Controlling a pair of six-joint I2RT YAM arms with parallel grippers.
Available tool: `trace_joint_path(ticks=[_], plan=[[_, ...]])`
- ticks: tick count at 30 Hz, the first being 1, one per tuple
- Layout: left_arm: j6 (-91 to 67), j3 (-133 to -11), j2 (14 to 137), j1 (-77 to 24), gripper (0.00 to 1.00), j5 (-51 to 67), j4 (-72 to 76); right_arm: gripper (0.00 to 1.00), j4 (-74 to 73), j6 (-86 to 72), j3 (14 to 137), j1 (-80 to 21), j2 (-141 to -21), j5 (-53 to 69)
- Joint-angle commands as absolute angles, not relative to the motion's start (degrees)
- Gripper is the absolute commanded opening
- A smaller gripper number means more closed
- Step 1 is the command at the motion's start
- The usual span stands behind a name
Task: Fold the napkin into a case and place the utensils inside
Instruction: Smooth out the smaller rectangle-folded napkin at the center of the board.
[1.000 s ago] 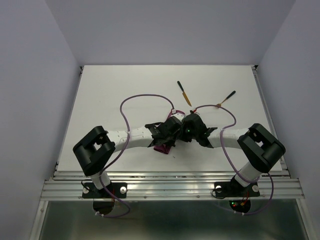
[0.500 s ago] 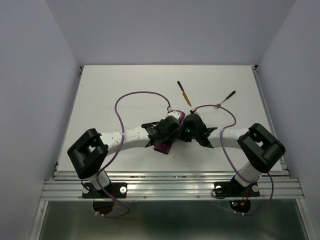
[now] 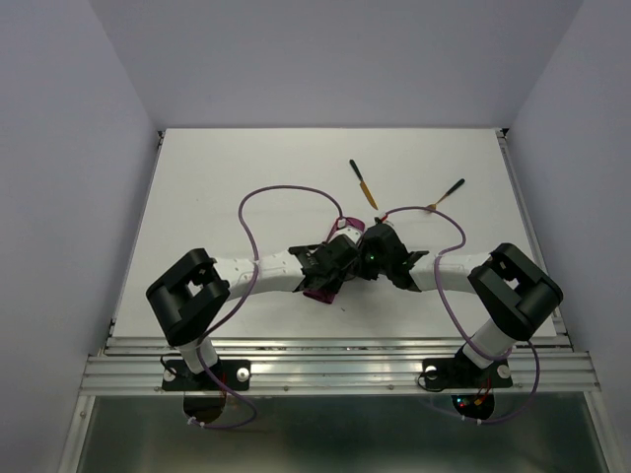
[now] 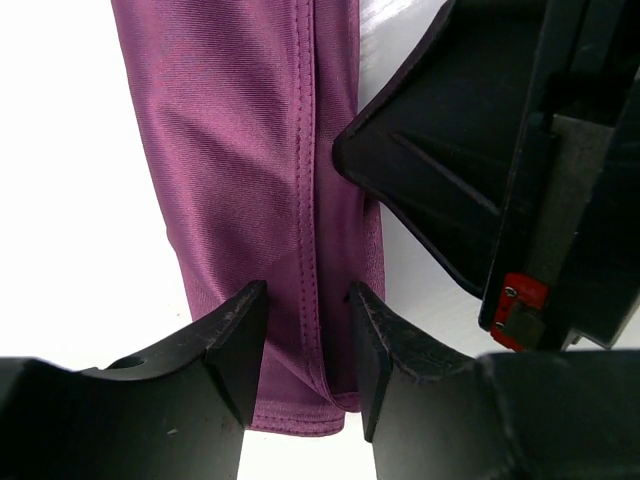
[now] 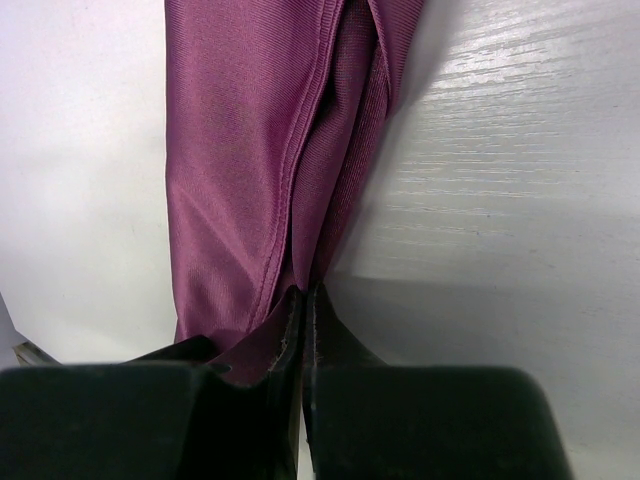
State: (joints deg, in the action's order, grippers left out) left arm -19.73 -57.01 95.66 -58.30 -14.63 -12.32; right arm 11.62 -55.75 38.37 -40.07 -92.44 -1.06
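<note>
Left arm [image 3: 197, 291]: rises from the lower left of the top view and reaches toward the frame's middle; a purple cable [image 3: 286, 190] loops above it.
Left gripper [image 4: 307, 300]: jaws well apart and holding nothing. In the left wrist view its two black fingers [image 4: 235, 340] stand either side of the near end of the cloth, with the stitched hem running up between them. I cannot tell whether the pads touch the fabric.
Napkin [image 4: 240, 150]: magenta-purple and slightly shiny, folded into a long narrow strip that lies flat on the table [image 3: 246, 177]. In the top view only two small pieces show, just above and just below the two grippers at the centre of the frame. In the left wrist view it runs from the bottom centre to the top left.
Right gripper [image 5: 303, 300]: jaws fully closed, pinching a raised fold of the napkin at the bottom centre of the right wrist view. In the top view it sits just right of the left gripper, very close to it.
Knife [image 3: 363, 184]: black handle and gold-orange blade, lying alone on the table above centre, well apart from the cloth.
Second utensil [image 3: 446, 193]: black handle and gold end, to the right of the knife in the upper right part of the table; its type is too small to tell.
Right arm [image 3: 513, 291]: comes in from the lower right.
</note>
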Motion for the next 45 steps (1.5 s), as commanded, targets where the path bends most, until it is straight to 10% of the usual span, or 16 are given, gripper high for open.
trace_joint_path(ticks=[1,11,19,45], plan=[[-18.72,-57.30,96.68,-58.97,0.46,-16.61,-12.04,0.01,13.89,-55.99,39.90,-39.64,-92.99,-1.85],[-18.11,-57.66,98.52,-59.15,0.34,-18.46,-12.39,0.01,13.89,-56.07,39.82,-39.64,-93.08,-1.93],[-18.63,-58.18,98.18,-59.15,0.00,-18.90,-12.83,0.01,13.89,-56.07,39.81,-39.64,-92.99,-1.85],[-21.71,-54.32,94.30,-57.92,0.00,-6.25,-5.46,0.01,13.89,-56.16,39.64,-39.64,-92.29,-2.20]])
